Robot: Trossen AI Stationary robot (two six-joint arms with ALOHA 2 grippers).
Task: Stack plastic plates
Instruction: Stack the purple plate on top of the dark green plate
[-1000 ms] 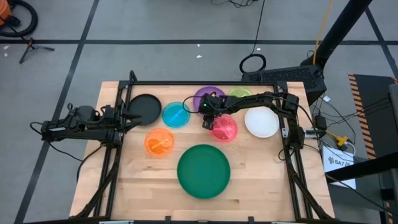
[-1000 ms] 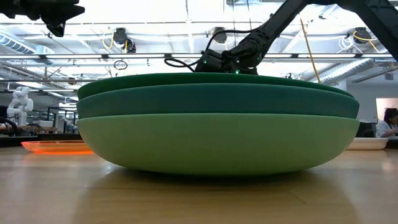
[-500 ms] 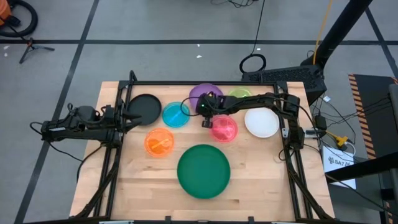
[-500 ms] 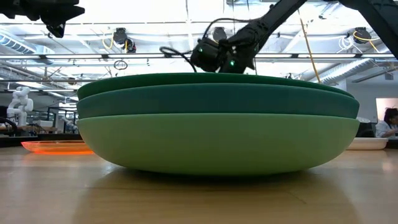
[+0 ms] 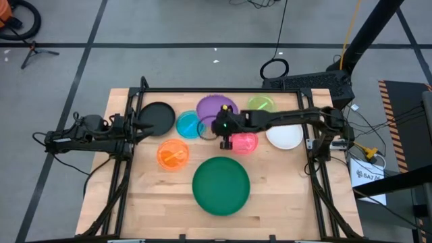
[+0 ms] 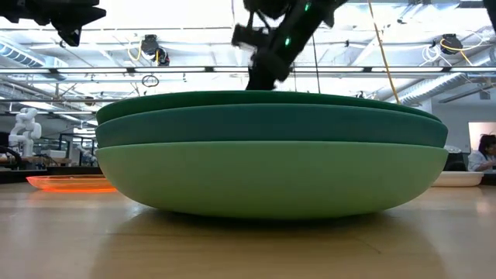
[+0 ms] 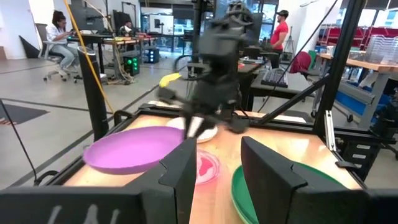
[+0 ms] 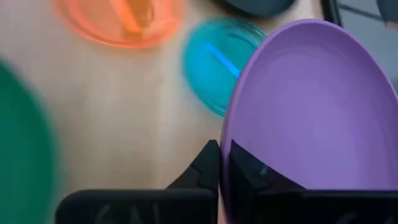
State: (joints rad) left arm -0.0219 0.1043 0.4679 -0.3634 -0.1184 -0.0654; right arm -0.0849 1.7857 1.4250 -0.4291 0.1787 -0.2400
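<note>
Right gripper (image 8: 222, 163) fingers pinch the medium purple round plastic plate (image 8: 311, 118) by its rim, tilted, presumably for stacking. Left gripper (image 7: 214, 177) fingers parted, empty.

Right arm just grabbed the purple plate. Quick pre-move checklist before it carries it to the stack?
1. Grip: right end effector shut on the rim of the purple plate. ok.
2. Plate lifted: the left wrist view shows it tilted, one edge raised off the table. ok.
3. Plate level for carrying: it hangs at a slant. not ok.
4. Stack ready: dark green plate on top of the teal and mint ones, nothing on it. ok.
5. Path: pink plate lies between the purple plate and the stack; height above it cannot tell.
6. Left end effector parked by the black plate, away from the route. ok.
</note>
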